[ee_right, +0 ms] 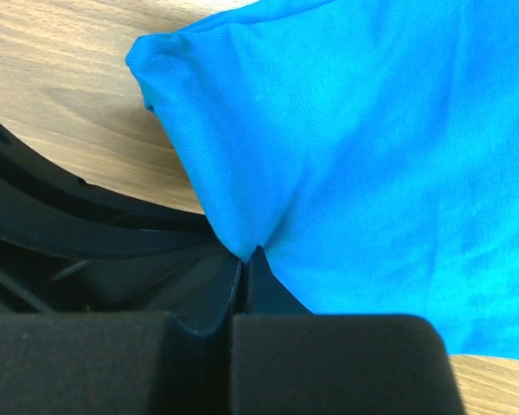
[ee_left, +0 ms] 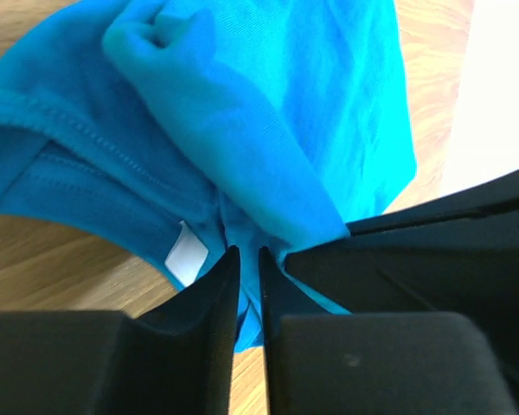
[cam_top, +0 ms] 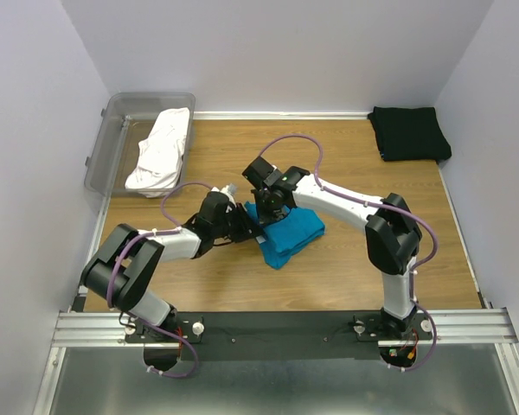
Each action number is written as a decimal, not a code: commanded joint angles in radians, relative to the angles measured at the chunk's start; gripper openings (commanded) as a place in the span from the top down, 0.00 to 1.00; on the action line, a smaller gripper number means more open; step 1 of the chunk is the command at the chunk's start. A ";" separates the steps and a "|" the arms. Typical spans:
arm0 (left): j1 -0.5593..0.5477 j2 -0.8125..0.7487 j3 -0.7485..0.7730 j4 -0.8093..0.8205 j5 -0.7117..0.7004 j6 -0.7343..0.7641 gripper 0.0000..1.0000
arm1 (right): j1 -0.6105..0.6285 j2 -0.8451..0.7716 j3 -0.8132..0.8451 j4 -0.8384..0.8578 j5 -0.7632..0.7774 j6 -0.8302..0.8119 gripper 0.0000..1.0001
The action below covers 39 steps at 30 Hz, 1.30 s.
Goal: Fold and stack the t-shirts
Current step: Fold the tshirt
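the teal t-shirt [cam_top: 292, 232] is lying bunched mid-tabletop [cam_top: 355, 277]. the left claw [ee_left: 249, 252] is pinching its edge beside the label, nearly closed, and the right claw [ee_right: 245, 258] is clamping a fold. this light, limp cotton is likely needing hem or corner holds.

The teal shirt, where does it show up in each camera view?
Top external: teal shirt near the picture's centre.
Left wrist: fills the upper frame, pinched by left pincer.
Right wrist: fills the right side, pinched by right pincer.
Shared landmark: wooden tabletop.
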 commanded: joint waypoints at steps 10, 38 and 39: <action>-0.005 0.122 -0.060 0.090 -0.035 -0.031 0.89 | 0.010 -0.049 -0.047 0.048 -0.064 -0.004 0.99; -0.005 0.052 -0.129 0.102 -0.027 -0.061 0.82 | 0.012 -0.056 -0.090 0.121 -0.161 0.062 0.61; -0.003 0.035 -0.135 0.078 -0.033 -0.061 0.81 | 0.013 -0.070 -0.084 0.123 -0.160 0.058 0.59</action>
